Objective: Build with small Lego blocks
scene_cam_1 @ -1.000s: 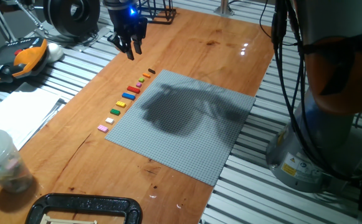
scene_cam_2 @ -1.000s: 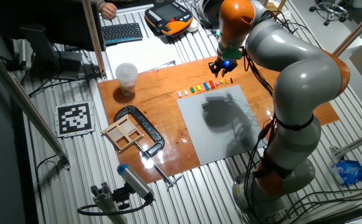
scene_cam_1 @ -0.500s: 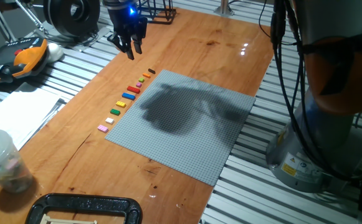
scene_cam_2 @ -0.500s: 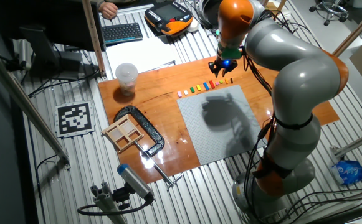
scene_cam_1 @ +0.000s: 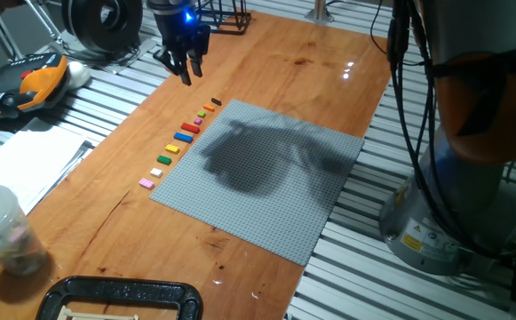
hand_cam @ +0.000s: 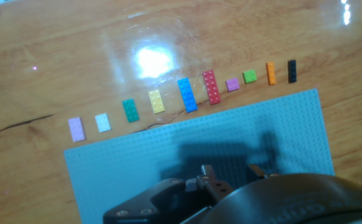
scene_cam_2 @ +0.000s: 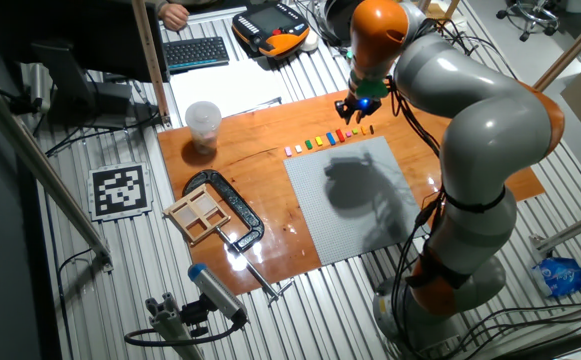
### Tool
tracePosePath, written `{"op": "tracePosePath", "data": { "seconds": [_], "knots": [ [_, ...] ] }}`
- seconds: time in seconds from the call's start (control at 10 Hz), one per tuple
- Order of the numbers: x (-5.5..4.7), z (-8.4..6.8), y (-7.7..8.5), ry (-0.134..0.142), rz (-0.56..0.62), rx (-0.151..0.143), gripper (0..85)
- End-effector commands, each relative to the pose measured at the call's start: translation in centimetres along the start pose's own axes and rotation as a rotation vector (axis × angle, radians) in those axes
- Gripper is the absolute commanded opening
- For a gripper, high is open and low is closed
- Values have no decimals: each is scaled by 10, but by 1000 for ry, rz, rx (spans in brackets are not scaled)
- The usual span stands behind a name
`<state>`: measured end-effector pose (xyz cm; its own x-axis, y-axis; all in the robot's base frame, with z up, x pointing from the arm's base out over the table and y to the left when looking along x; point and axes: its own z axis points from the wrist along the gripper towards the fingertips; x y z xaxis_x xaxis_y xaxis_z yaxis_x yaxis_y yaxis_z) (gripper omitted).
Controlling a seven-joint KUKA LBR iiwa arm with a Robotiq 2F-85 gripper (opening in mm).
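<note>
The small Lego blocks (scene_cam_1: 184, 137) lie in a row on the wooden table, along the left edge of the grey baseplate (scene_cam_1: 266, 187). In the hand view the row runs pink (hand_cam: 75, 129), white (hand_cam: 103, 122), green (hand_cam: 130, 110), yellow (hand_cam: 156, 101), blue (hand_cam: 187, 94), red (hand_cam: 210, 86), then small pink, green, orange and a dark one (hand_cam: 292, 71). The row also shows in the other fixed view (scene_cam_2: 330, 138). My gripper (scene_cam_1: 189, 71) hangs above the baseplate's edge by the red and small pink blocks, open and empty. It also shows in the other fixed view (scene_cam_2: 355, 110) and the hand view (hand_cam: 230, 174).
A clear plastic cup (scene_cam_1: 0, 227) and a black clamp (scene_cam_1: 120, 298) stand at the near left end of the table. Papers (scene_cam_1: 18, 164) and an orange teach pendant (scene_cam_1: 35, 80) lie off the table's left side. The arm's base (scene_cam_1: 471, 178) stands to the right.
</note>
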<state>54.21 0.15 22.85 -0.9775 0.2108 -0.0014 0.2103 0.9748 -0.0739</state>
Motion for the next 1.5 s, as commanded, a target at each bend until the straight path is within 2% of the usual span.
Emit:
{"op": "tracePosePath", "data": {
  "seconds": [0.0,0.2,0.3,0.5,0.6,0.7,0.8,0.9,1.1,1.4],
  "knots": [
    [0,0,0,4,-5,-1,340],
    [0,0,0,-2,-25,12,340],
    [0,0,0,2,-31,0,340],
    [-7,6,-4,11,-36,-11,340],
    [-13,10,-4,10,-35,-8,340],
    [-20,16,-7,4,-36,-8,510],
    [-33,27,-13,3,-52,-12,510],
    [-42,35,-19,5,-61,-21,510],
    [-53,47,-26,-1,-70,-26,510],
    [-68,56,-34,2,-90,-27,510]
  ]
}}
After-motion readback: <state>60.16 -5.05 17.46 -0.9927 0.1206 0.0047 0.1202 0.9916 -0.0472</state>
